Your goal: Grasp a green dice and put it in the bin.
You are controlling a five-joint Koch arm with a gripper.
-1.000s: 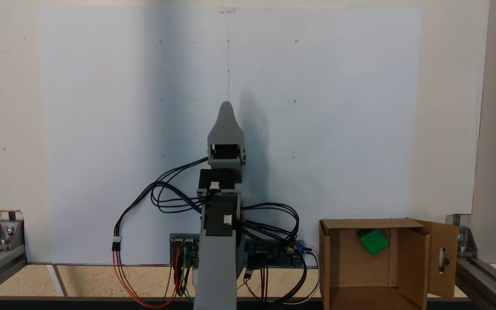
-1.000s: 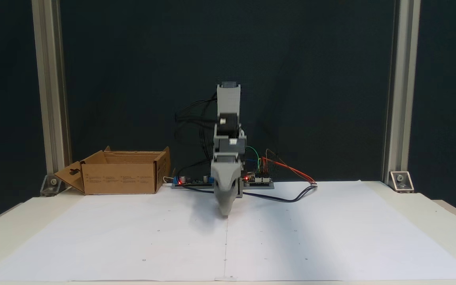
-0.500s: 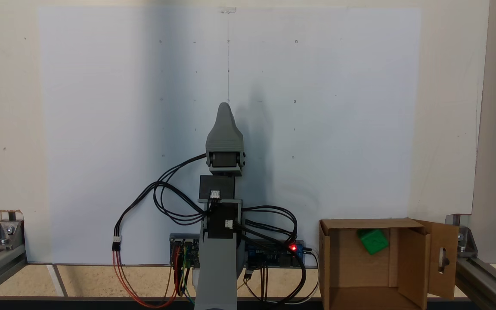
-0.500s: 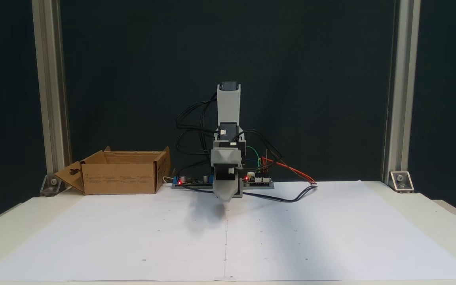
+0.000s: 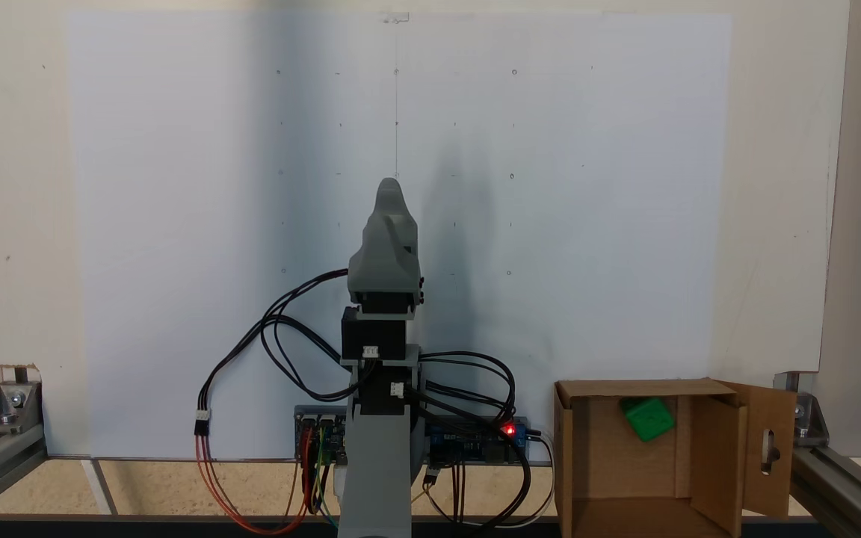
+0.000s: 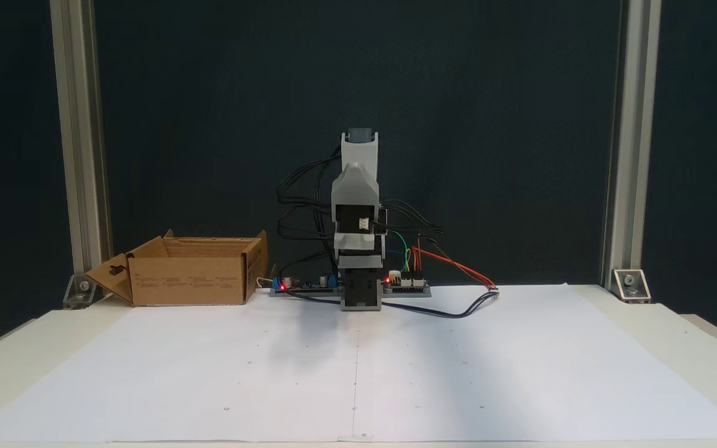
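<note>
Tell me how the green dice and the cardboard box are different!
The green dice is bright green; the cardboard box is brown. The dice is tiny and the box is far bigger, so the dice lies inside it near the back wall. The dice is a solid cube with rounded edges, while the box is open on top with flaps folded out. Both are roughly boxy shapes.

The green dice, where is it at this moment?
In a fixed view, the green dice lies inside the cardboard bin at lower right, near its far wall.
</note>
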